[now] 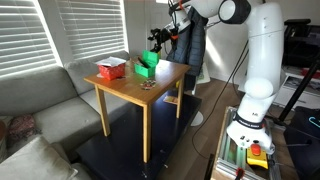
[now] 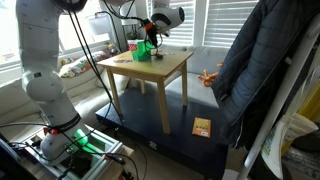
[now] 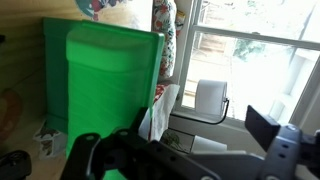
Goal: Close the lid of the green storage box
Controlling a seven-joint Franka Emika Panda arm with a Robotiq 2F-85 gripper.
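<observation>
1. One lid (image 3: 105, 85) to swing down. I'd set the end effector (image 1: 156, 40) against its top edge and push in a slow arc about the hinge, so the green storage box (image 1: 147, 69) doesn't skid.
2. The end effector hangs just above the box. In the wrist view its jaws look spread, gripping nothing.
3. The box sits on the table (image 1: 150, 88), near the red box (image 1: 110, 68) but apart from it.
4. The lid stands nearly upright — flat, bright green, smooth plastic, matching the box's footprint as far as I can judge.
</observation>
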